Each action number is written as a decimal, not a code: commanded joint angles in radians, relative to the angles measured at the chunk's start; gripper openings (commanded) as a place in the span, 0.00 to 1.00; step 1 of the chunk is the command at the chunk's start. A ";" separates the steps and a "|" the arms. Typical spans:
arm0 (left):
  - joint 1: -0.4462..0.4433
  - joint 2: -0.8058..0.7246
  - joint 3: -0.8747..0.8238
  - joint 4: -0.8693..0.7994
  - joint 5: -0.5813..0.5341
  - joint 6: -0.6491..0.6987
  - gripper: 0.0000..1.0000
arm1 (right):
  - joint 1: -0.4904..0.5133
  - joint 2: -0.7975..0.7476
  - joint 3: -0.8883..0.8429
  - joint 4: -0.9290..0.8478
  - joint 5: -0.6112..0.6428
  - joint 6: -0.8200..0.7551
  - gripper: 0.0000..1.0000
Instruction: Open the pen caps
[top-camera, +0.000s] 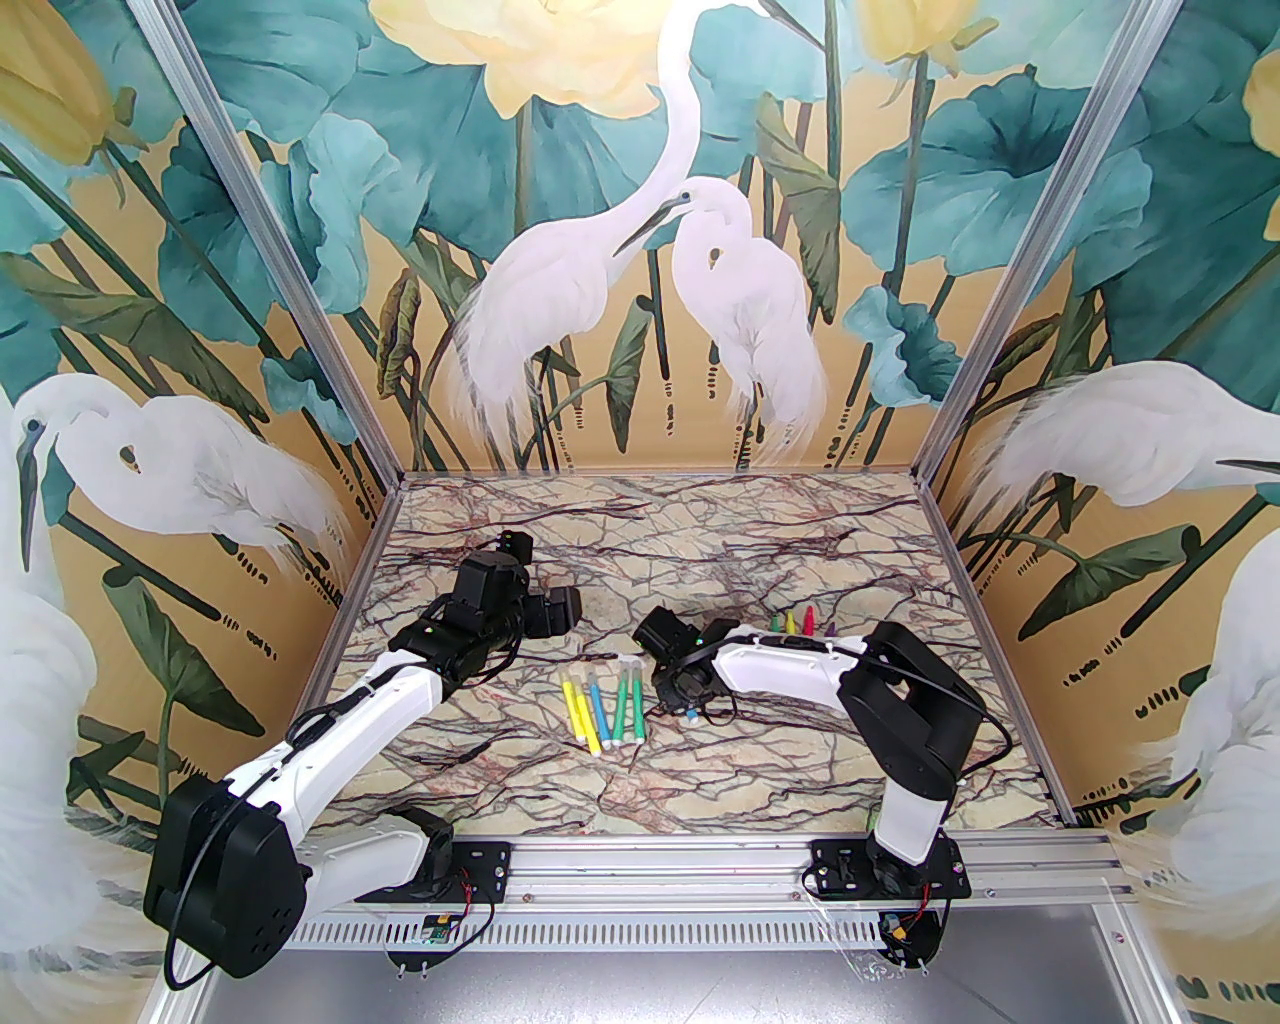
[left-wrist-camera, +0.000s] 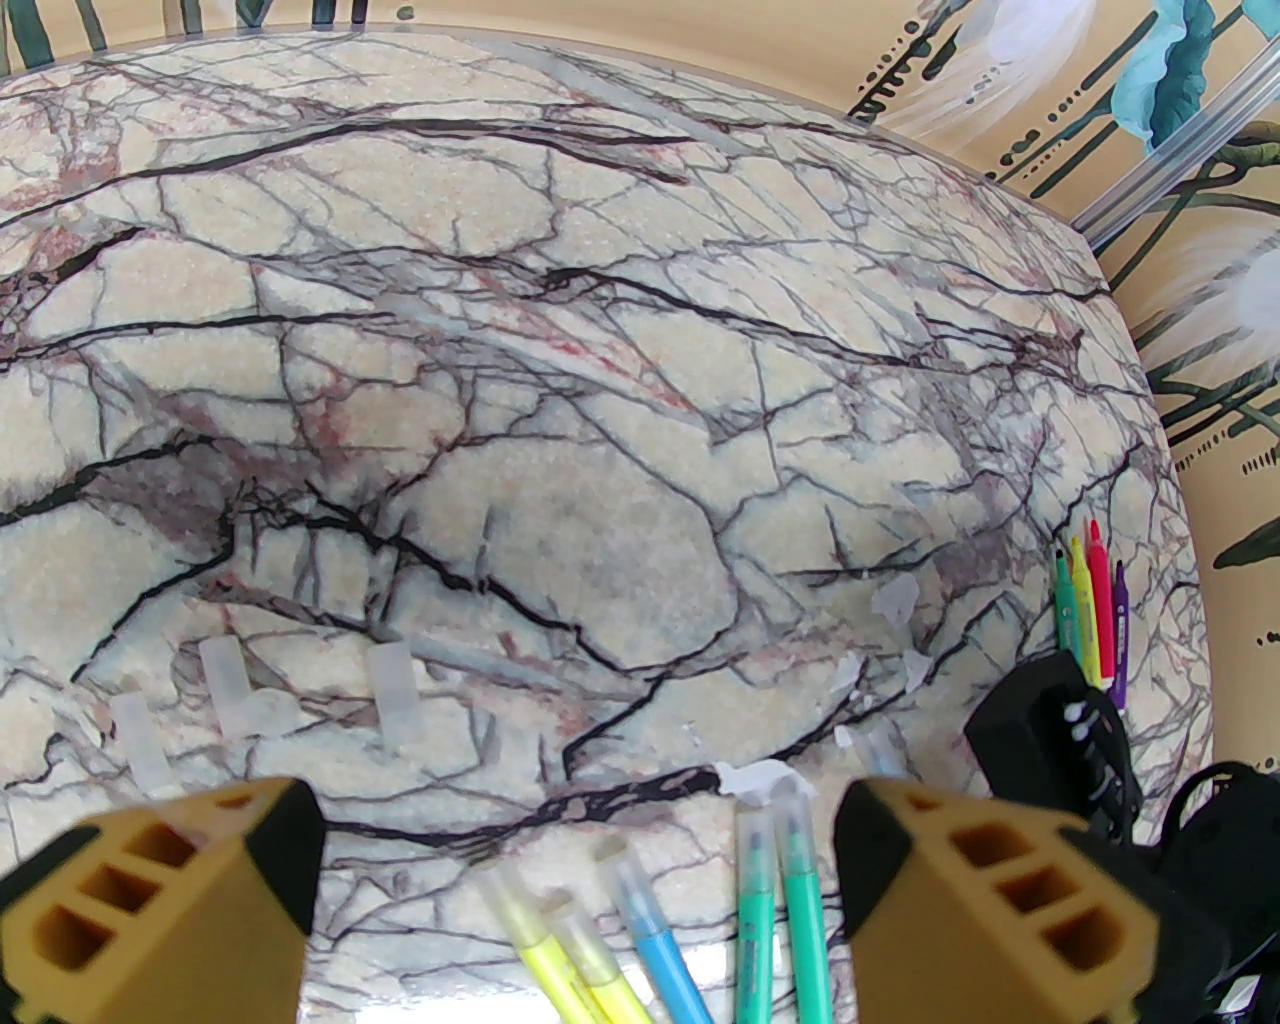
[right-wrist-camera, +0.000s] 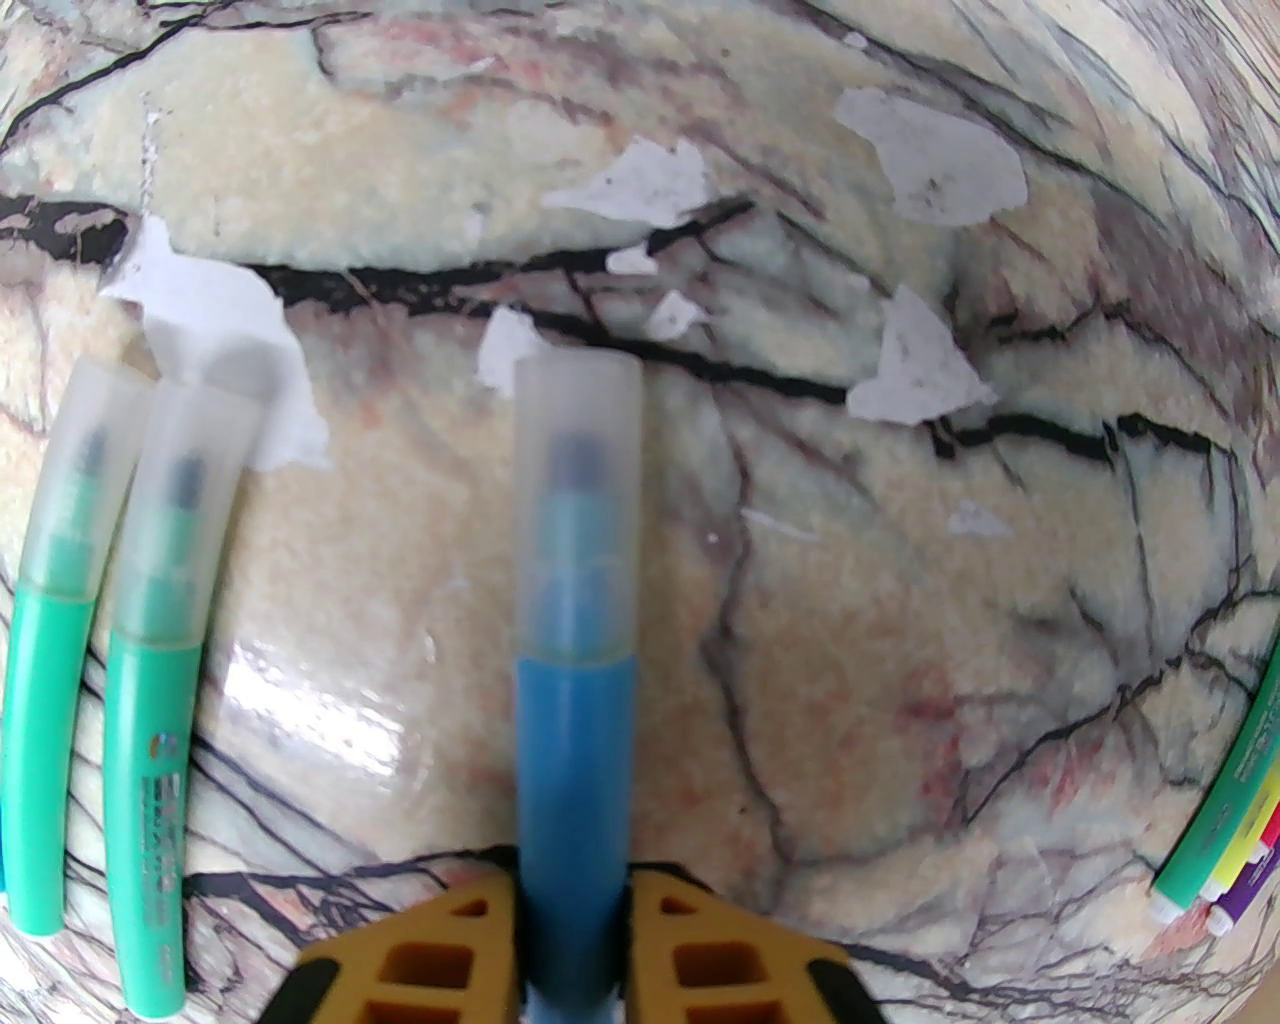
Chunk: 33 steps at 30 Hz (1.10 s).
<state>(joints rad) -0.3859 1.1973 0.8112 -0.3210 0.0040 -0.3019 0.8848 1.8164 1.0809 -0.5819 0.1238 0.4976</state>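
Note:
My right gripper (right-wrist-camera: 572, 950) is shut on a blue pen (right-wrist-camera: 572, 750), whose see-through cap (right-wrist-camera: 577, 510) is still on and points away over the marble. Two capped green pens (right-wrist-camera: 150, 640) lie just left of it. In the top view the right gripper (top-camera: 688, 695) sits beside a row of several capped pens (top-camera: 603, 708). My left gripper (left-wrist-camera: 575, 870) is open and holds nothing, hovering by the far ends of that row (left-wrist-camera: 755, 900); in the top view the left gripper (top-camera: 562, 612) is left of the pens. Three loose caps (left-wrist-camera: 225, 685) lie on the table ahead of it.
Several uncapped pens (top-camera: 800, 622) lie in a row behind the right arm, also at the right of the left wrist view (left-wrist-camera: 1090, 610). White worn patches (right-wrist-camera: 935, 165) mark the marble tabletop (top-camera: 650, 540). Painted walls close in the back and both sides.

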 joint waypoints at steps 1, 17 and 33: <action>0.006 0.005 -0.018 0.017 0.013 -0.003 0.89 | 0.006 0.031 -0.006 0.017 0.019 0.011 0.16; 0.006 0.027 -0.021 0.083 0.146 -0.020 0.89 | -0.023 -0.204 -0.134 0.172 -0.001 -0.028 0.12; 0.006 0.065 -0.027 0.218 0.549 -0.043 0.86 | -0.043 -0.444 -0.268 0.318 -0.041 -0.088 0.11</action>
<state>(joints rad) -0.3859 1.2453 0.7914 -0.1673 0.4095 -0.3252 0.8474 1.4097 0.8341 -0.3187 0.1040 0.4431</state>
